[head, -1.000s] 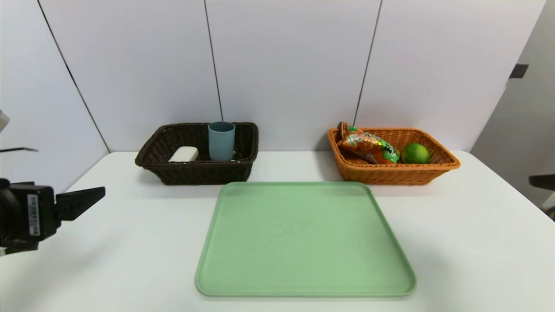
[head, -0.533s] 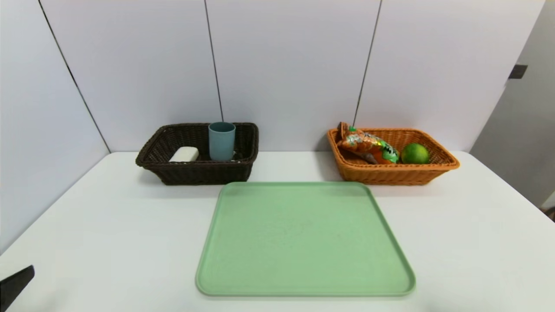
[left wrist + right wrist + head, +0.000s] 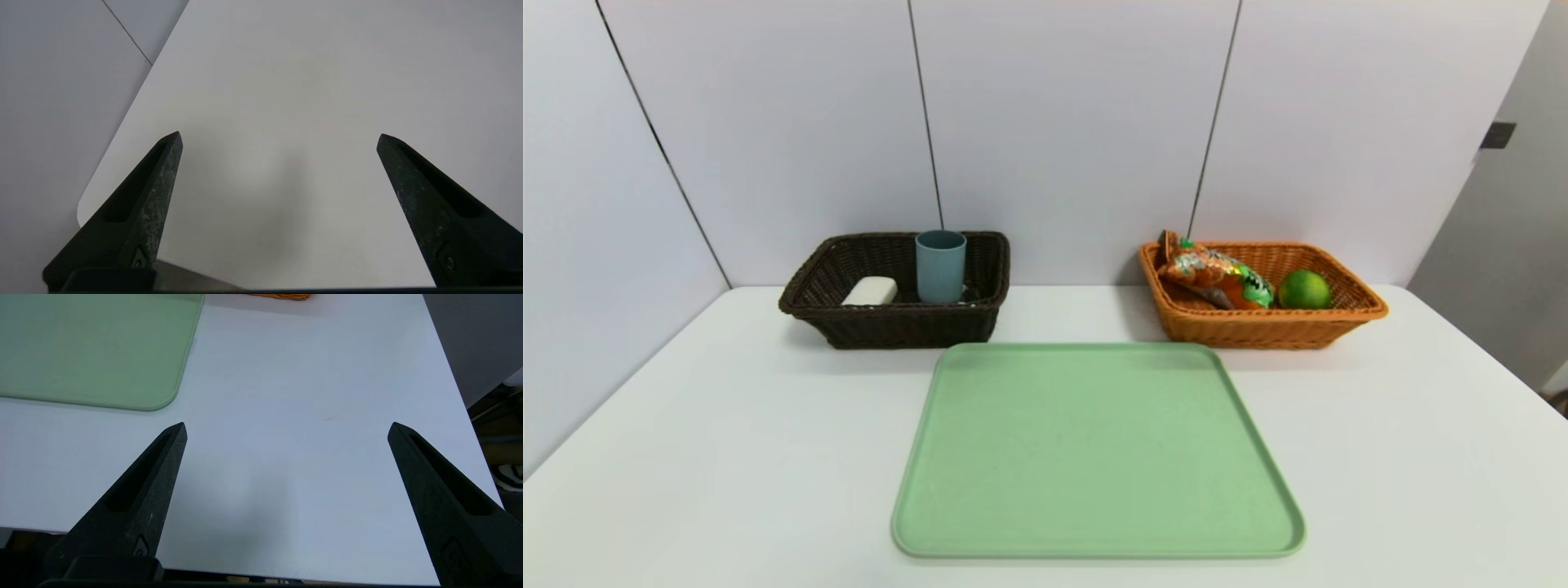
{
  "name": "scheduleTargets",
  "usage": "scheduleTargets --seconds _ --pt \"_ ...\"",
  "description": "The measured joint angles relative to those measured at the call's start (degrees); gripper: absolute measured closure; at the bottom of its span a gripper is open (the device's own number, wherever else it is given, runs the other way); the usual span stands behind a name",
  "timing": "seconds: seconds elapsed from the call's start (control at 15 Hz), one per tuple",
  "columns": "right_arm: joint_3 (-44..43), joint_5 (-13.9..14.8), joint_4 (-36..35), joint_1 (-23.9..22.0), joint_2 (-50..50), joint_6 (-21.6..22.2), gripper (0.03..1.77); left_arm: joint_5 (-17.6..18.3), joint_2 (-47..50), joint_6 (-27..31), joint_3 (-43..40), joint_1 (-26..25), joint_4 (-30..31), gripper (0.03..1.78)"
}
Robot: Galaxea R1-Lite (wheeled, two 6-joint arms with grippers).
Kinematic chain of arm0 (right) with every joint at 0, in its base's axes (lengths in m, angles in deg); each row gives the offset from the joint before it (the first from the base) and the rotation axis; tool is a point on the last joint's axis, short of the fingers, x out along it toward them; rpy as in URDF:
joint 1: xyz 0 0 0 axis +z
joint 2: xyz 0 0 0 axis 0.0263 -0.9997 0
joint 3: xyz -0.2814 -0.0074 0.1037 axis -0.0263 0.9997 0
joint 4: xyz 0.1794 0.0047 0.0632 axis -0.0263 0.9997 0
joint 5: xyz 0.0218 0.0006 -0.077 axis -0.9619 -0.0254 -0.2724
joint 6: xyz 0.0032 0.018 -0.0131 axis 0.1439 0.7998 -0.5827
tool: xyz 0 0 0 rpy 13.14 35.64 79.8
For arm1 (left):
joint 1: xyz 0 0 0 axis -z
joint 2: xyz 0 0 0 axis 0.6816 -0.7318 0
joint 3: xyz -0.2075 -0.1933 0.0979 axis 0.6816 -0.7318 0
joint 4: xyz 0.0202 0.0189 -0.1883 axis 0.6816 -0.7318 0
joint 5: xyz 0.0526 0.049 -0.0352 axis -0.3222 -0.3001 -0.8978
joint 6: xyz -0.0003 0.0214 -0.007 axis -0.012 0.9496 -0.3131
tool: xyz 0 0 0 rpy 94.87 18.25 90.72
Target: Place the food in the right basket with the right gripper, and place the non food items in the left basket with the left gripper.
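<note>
Left gripper [image 3: 279,136] and right gripper [image 3: 287,426]: spread wide, empty, over bare table, far from baskets. Cup [image 3: 940,265] and soap in left basket [image 3: 800,298]; snack bag [image 3: 1215,276] and citrus in right basket [image 3: 1364,306]. Left gripper gone from head view since earlier.

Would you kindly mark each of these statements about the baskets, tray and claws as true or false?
1. The cup stands upright in the dark basket. True.
2. The lime lies on the tray. False: it lies in the orange basket, beside the snack bag.
3. The soap is in the dark basket. True.
4. The left claw grips the soap. False: it is open, holding nothing, above bare table.
5. The right claw is open, near the tray's corner. True.
6. The tray holds the snack bag. False: nothing lies on it.
</note>
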Motion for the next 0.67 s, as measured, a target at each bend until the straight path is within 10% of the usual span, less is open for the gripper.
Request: scheduleTargets --seconds 0.67 --pt "6.0 -0.5 0.0 0.6 8.8 -0.3 0.11 4.8 13.8 6.9 -4.2 -6.2 -5.1 0.12"
